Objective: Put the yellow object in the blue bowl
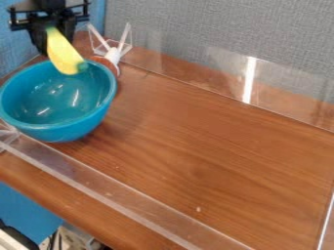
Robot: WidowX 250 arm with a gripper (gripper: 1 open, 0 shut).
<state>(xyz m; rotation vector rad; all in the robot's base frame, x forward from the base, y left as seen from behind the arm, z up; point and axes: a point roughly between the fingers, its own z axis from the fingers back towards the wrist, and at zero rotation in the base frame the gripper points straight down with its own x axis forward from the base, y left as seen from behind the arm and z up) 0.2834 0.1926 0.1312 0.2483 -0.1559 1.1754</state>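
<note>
The yellow object (62,53), a short curved banana-like piece, hangs tilted over the far rim of the blue bowl (53,103), with its upper end between my gripper's fingers. My gripper (51,29) is at the top left of the camera view, dark, shut on the yellow object. The glossy teal-blue bowl sits at the left end of the wooden table and holds nothing that I can see.
A clear acrylic wall (248,78) borders the wooden table (209,146) at the back, and a low clear rail (117,200) runs along the front. A small white and red item (113,51) stands behind the bowl. Grey fabric backs the scene.
</note>
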